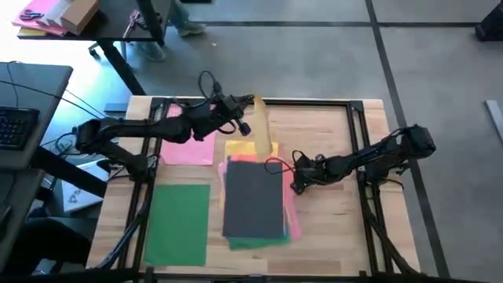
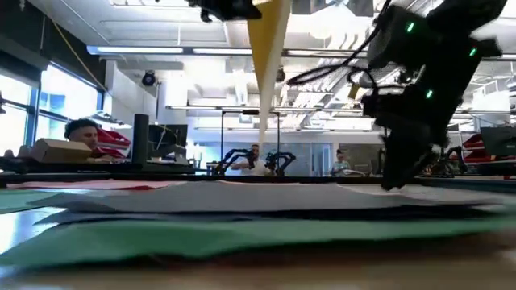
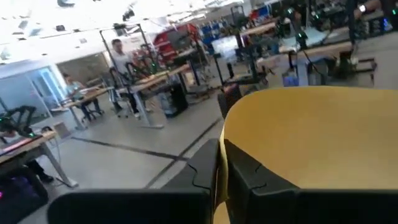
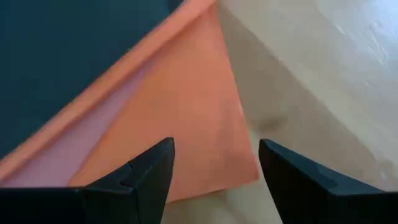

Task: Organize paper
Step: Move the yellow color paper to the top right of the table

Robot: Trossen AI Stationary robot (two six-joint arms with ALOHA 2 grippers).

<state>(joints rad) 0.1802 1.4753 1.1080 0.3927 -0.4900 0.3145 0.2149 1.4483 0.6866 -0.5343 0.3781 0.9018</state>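
1. Paper lies mid-table as a stack (image 1: 253, 203): a dark grey sheet (image 1: 252, 196) on top, with pink, orange and green edges showing beneath it.
2. At 9 o'clock of the stack lies a separate green sheet (image 1: 179, 222); at 11 o'clock a pink sheet (image 1: 191, 149) sits under the left arm.
3. Left gripper (image 1: 247, 116), at 12 o'clock, is clamped on a lifted yellow sheet (image 1: 261, 130) that hangs curled.
4. Right gripper (image 1: 298, 182), fingers apart, hovers at 3 o'clock over the stack's orange corner (image 4: 205, 118).

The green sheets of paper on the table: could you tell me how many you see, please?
2: one green sheet lying alone nearer the left arm, and one green edge peeking from beneath the stack. Others may be hidden inside it.
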